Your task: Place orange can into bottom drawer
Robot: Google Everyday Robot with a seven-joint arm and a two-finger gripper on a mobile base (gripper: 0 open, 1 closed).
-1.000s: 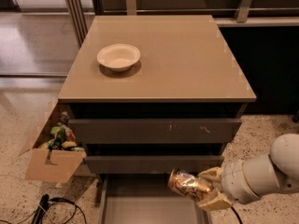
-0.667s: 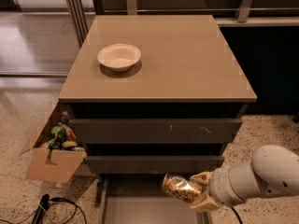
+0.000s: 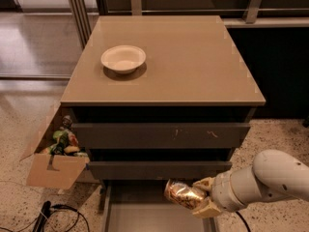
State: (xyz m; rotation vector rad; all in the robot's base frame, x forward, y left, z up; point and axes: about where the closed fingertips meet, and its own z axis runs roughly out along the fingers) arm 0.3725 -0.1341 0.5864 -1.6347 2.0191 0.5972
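Observation:
The orange can (image 3: pixel 182 194) is shiny orange-gold and lies on its side in my gripper (image 3: pixel 200 197), which is shut on it. My white arm (image 3: pixel 270 178) reaches in from the lower right. The can hangs just above the pulled-out bottom drawer (image 3: pixel 145 214), a shallow tray with a flat grey floor at the cabinet's foot. The can is over the drawer's right half, below the middle drawer's front (image 3: pixel 159 169).
A white bowl (image 3: pixel 123 58) sits on the cabinet top (image 3: pixel 193 62). The two upper drawers (image 3: pixel 161 135) are closed. A cardboard box (image 3: pixel 54 158) full of items stands left of the cabinet. Black cables (image 3: pixel 48 216) lie on the floor at the lower left.
My gripper has moved left and a little lower with the can, bringing it further over the open bottom drawer.

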